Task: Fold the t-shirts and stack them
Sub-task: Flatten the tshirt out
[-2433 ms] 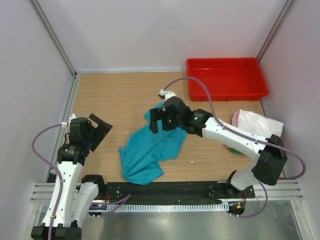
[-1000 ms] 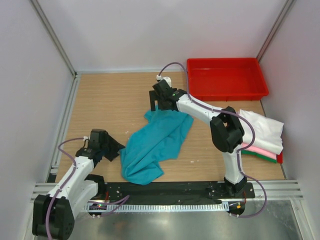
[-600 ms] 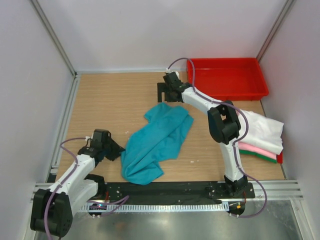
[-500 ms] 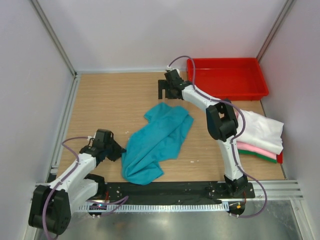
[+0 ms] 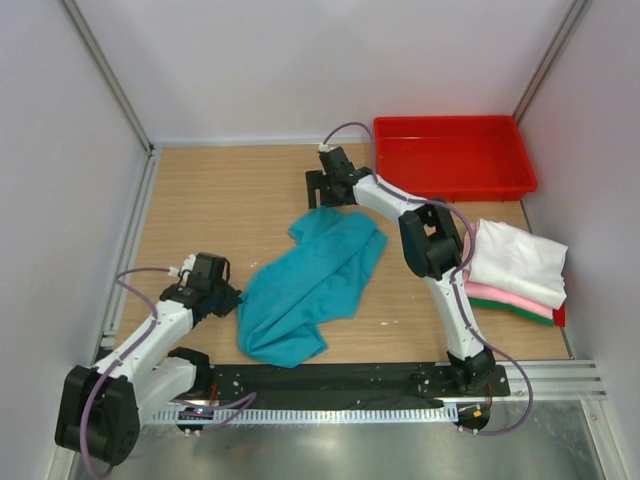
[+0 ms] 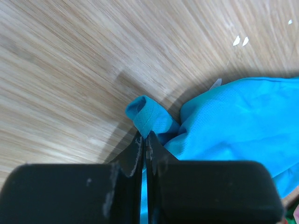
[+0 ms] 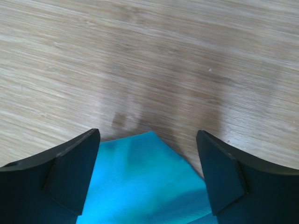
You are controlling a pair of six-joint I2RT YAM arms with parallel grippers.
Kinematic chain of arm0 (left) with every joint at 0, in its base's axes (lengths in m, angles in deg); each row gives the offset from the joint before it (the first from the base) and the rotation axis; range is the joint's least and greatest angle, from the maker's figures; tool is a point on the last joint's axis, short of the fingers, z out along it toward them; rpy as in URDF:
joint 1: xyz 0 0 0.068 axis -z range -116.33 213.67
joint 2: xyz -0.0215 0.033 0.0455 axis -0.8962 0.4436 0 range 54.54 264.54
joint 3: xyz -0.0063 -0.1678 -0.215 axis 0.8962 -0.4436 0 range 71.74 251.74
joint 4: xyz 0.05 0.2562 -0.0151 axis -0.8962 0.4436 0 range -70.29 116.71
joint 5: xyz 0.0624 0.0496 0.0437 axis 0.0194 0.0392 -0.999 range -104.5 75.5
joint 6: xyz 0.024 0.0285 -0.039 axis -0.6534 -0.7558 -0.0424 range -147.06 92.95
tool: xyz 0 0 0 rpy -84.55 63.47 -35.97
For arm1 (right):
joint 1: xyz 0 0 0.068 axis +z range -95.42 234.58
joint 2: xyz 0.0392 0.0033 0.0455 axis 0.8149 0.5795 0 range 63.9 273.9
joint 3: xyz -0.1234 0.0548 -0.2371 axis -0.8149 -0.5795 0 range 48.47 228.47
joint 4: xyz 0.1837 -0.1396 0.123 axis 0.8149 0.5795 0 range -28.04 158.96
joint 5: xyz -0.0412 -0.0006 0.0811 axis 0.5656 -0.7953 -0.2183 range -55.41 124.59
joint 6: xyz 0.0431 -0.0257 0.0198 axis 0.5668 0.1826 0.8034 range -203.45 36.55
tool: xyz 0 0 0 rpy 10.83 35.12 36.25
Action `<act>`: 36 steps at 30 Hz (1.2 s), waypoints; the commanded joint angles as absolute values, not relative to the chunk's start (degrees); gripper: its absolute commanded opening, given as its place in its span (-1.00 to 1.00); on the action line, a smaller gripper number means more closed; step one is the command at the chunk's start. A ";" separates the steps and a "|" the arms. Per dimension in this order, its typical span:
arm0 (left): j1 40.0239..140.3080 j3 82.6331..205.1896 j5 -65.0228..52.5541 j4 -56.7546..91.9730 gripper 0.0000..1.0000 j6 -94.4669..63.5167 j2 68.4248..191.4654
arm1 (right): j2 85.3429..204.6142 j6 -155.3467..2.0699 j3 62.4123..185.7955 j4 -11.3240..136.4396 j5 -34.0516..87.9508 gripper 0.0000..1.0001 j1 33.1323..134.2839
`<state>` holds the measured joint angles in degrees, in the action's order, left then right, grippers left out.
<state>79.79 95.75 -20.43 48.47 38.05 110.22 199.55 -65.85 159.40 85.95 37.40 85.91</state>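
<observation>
in the left wrist view the teal t-shirt runs off the right and lower edges, its fold vanishing inside the left end effector. from above, at right, the green t-shirt barely peeks from under the pink t-shirt and white t-shirt.

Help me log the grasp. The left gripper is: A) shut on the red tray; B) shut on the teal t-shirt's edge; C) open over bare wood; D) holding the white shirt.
B: the left gripper is pinched shut on a bunched edge of the teal t-shirt.
</observation>
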 commanded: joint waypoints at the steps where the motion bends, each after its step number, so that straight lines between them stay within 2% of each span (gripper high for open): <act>1: 79.84 98.02 -25.83 52.23 -0.99 38.25 107.72 | 198.81 -65.61 159.23 84.21 33.29 0.71 85.87; 3: 79.93 98.02 -26.36 52.76 -1.00 38.77 106.49 | 198.02 -64.91 157.73 83.41 32.40 0.55 85.87; 8: 79.84 98.02 -26.80 54.16 -1.00 39.13 105.60 | 197.23 -63.94 154.12 83.06 31.52 0.35 85.87; 10: 79.84 98.02 -27.15 54.34 -0.99 39.13 105.34 | 196.36 -63.59 152.02 82.18 30.99 0.19 85.87; 11: 79.84 98.11 -27.15 54.43 -0.99 39.13 105.17 | 196.17 -63.50 151.40 81.92 30.90 0.08 85.87; 12: 79.84 98.20 -27.33 54.52 -1.00 39.13 105.16 | 195.91 -63.50 151.04 81.74 30.38 -0.15 85.87; 14: 79.84 98.81 -27.50 54.69 -1.00 38.95 104.99 | 195.30 -63.24 150.69 82.26 30.11 -0.40 85.87; 17: 79.93 100.30 -27.77 55.48 -1.00 37.99 104.99 | 192.49 -62.63 149.37 82.79 30.11 -0.97 85.87; 23: 79.84 109.87 -34.96 58.91 -0.99 32.72 106.04 | 182.83 -64.03 149.10 83.49 34.32 -0.98 85.78; 32: 79.57 142.99 -46.12 63.74 -1.00 11.37 112.10 | 161.30 -67.63 157.54 84.03 47.59 -0.98 85.69; 36: 79.58 156.18 -44.30 63.05 -1.00 2.76 113.25 | 153.47 -69.30 161.05 83.67 49.97 -0.98 85.78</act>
<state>79.76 148.97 -41.52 63.24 12.78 113.52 159.93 -66.96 157.46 85.56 45.18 85.59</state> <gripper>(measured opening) 0.008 0.030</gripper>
